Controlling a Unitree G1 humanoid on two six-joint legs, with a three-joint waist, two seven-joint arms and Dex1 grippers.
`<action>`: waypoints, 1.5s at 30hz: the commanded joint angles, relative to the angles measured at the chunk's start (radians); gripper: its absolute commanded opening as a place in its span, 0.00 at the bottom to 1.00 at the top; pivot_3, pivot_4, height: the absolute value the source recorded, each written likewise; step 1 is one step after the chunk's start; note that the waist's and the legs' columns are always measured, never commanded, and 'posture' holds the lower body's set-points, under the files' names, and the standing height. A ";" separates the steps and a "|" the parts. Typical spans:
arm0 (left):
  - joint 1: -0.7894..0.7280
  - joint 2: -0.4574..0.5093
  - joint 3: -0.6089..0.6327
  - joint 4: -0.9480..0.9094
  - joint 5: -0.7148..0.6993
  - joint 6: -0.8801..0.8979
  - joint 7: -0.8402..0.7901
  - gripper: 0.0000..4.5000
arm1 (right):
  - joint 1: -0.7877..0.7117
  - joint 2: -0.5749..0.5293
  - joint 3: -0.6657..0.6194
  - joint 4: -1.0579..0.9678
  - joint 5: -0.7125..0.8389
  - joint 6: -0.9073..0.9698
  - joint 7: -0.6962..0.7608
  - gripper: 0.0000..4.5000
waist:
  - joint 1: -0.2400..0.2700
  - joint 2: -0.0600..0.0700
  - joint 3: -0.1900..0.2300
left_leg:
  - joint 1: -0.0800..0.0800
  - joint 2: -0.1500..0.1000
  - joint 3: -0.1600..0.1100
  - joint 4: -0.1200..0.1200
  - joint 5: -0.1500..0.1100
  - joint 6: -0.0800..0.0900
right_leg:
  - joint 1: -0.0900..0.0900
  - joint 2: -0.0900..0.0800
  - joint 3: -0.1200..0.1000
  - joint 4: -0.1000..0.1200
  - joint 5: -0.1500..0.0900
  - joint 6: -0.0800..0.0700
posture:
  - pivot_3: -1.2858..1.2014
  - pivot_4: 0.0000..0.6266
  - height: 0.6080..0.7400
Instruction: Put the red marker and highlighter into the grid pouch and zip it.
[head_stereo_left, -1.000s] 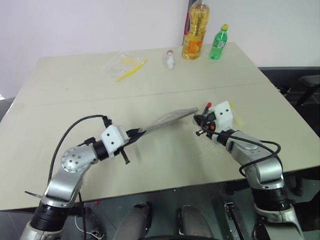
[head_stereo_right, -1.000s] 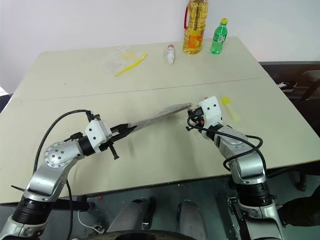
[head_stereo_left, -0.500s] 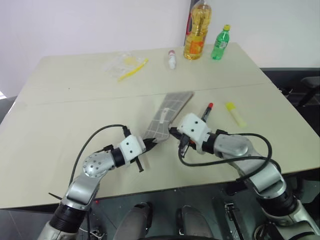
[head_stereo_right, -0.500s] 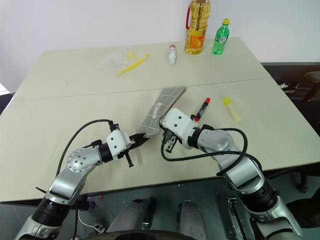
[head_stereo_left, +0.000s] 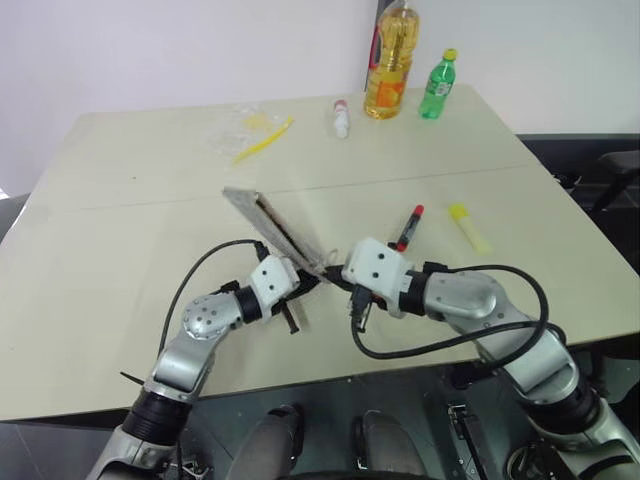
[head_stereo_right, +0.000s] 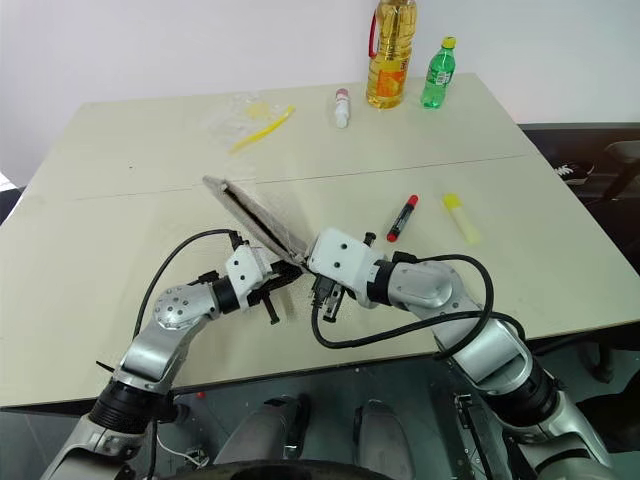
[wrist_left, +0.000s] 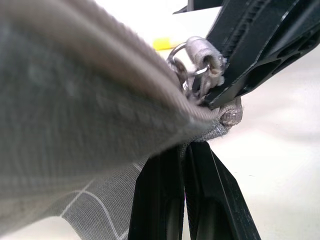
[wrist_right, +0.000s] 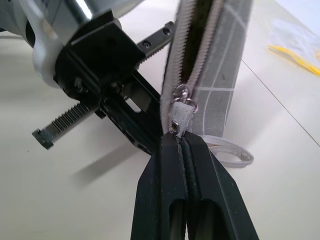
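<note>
Head views show the grid pouch (head_stereo_left: 275, 228) raised edge-on above the table (head_stereo_left: 120, 200), the left gripper (head_stereo_left: 308, 281) clamping its corner and the right gripper (wrist_right: 181, 145) pinching its zipper pull (wrist_right: 181, 116). Red marker (head_stereo_left: 409, 227) and highlighter (head_stereo_left: 469, 227) lie beyond on open tabletop, well inside the edge.

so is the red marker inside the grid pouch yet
No, the red marker lies on the table, apart from the grid pouch held up between both arms.

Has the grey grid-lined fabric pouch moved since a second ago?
Yes. The grey grid-lined fabric pouch has swung away from the red marker, which now lies uncovered, toward the robot's left.
</note>
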 joint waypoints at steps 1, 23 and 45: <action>-0.022 0.015 0.072 -0.080 -0.067 0.021 -0.001 0.00 | 0.024 -0.043 -0.061 0.027 -0.022 -0.002 -0.007 0.01 | 0.000 0.000 0.000 | 0.000 0.000 0.000 0.000 0.000 0.000 | 0.000 0.000 0.000 0.000 0.000 0.000 | 0.52 0.24 1.00; -0.026 -0.020 0.005 -0.026 0.014 -0.019 0.030 0.00 | 0.011 0.013 0.061 -0.023 -0.047 -0.019 0.017 0.01 | 0.000 -0.001 0.000 | 0.000 0.000 0.000 0.000 0.000 0.000 | 0.001 0.000 0.000 0.000 0.000 0.000 | 0.52 0.24 1.00; -0.122 0.029 0.160 0.133 0.014 -0.092 0.091 0.00 | 0.195 -0.038 -0.477 0.030 0.090 0.071 -0.027 0.76 | 0.001 -0.002 0.000 | 0.000 0.000 0.000 0.000 0.000 0.000 | 0.002 0.000 -0.001 0.000 0.000 0.001 | 0.52 0.24 1.00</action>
